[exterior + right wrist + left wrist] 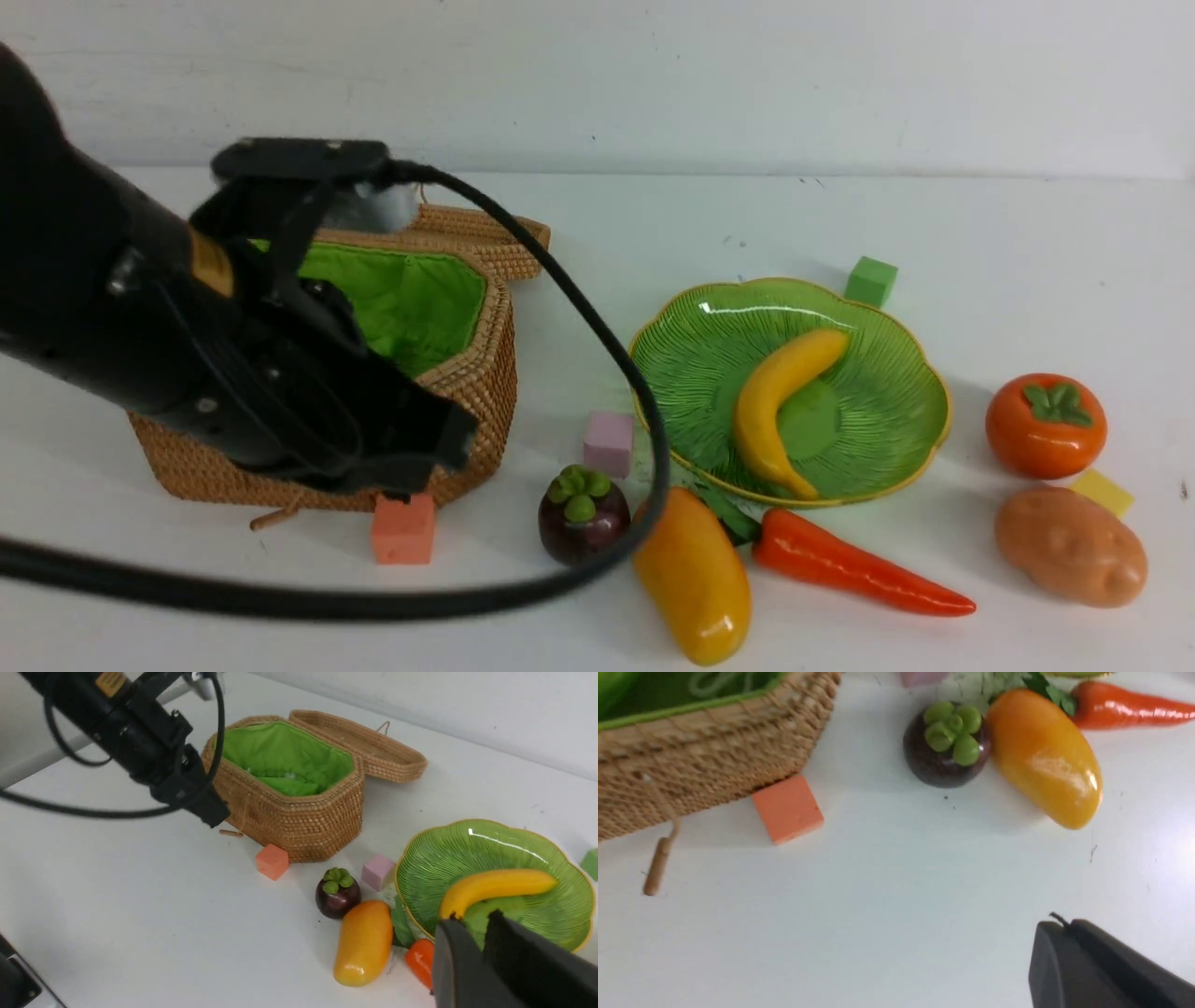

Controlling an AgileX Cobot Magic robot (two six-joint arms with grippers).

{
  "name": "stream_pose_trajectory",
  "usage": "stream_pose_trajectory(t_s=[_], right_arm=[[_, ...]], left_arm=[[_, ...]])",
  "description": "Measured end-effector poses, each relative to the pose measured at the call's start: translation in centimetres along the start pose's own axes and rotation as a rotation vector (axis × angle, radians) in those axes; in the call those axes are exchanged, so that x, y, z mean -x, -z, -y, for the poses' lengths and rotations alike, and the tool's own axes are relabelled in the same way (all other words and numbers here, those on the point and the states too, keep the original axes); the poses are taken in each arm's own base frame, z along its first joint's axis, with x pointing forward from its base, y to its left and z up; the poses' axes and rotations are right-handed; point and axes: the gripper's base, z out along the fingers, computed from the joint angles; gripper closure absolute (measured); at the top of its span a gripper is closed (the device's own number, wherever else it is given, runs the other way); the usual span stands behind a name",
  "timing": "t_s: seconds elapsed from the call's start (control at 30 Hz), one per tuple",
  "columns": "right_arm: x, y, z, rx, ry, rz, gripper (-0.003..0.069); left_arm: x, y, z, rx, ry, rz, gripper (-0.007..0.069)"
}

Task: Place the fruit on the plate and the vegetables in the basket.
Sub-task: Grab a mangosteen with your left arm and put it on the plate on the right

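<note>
L tool (pixel 1064 928): jaws pressed together, nothing in them, hanging over bare white surface (pixel 887 905) just off the front wall of the basket (pixel 485 373). Its black cable (pixel 597 336) loops out in front of the toys. Close by, an orange foam cube (pixel 402 528) sits against the basket's foot, w/ a small wooden toggle (pixel 656 868) on a cord beside it. Basket is open, green lining showing, lid (pixel 359 742) flipped back behind it; can't tell what's inside. Next out: mangosteen (pixel 583 515) on the surface, touching or nearly touching the mango (pixel 695 579). A pink cube (pixel 609 443) sits just behind the mangosteen. Carrot (pixel 850 565) lies on the surface, leafy end by the mango, tip pointing right. It's right at the front rim of the plate (pixel 878 411). Banana (pixel 780 401) lies in the plate, the only fruit there. Green cube (pixel 871 281) at the plate's far edge. Far right, on the surface: persimmon (pixel 1046 425), potato (pixel 1071 546) nearer the robot, yellow cube (pixel 1102 492) btwn them. R tool (pixel 486 919): tips a sliver apart, empty, held high and well back from the plate.
</note>
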Motion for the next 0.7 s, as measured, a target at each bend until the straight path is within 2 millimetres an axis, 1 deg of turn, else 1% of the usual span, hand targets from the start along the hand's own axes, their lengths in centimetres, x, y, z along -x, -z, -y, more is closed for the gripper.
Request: stream_pose_trajectory(t_s=[0.1,0.17,0.23,0.27,0.33,0.53,0.63,0.67,0.7], right_arm=[[-0.1,0.0,0.1,-0.01,-0.02,-0.007,0.0552],[-0.1,0.0,0.1,-0.014,-0.029,-0.009,0.0552],[-0.1,0.0,0.2,-0.026,-0.038,-0.013,0.0551],[-0.1,0.0,0.3,-0.03,-0.046,-0.014,0.0551],[-0.2,0.0,0.7,-0.074,-0.076,-0.023,0.055],[-0.4,0.1,1.3,-0.15,-0.126,-0.038,0.0549],[-0.5,0.1,1.4,-0.155,-0.126,-0.043,0.0548],[-0.5,0.1,1.4,-0.155,-0.126,-0.043,0.0547],[-0.5,0.1,1.4,-0.155,-0.126,-0.043,0.0547]], left_arm=[[-0.5,-1.4,2.0,0.011,-0.04,-0.044,0.0638],[-0.7,-2.2,2.9,0.006,-0.058,-0.063,0.0638],[-0.8,-2.9,3.3,0.004,-0.064,-0.078,0.0638],[-0.8,-3.0,3.4,0.004,-0.065,-0.08,0.0638],[-0.8,-4.1,3.4,0.02,-0.067,-0.106,0.0638],[-0.3,-5.0,3.3,0.036,-0.079,-0.084,0.0631],[0.0,-5.5,3.4,0.028,-0.079,-0.056,0.0591],[0.0,-5.5,3.4,0.028,-0.079,-0.056,0.0591],[0.2,-5.9,3.4,0.026,-0.079,-0.047,0.0557]])
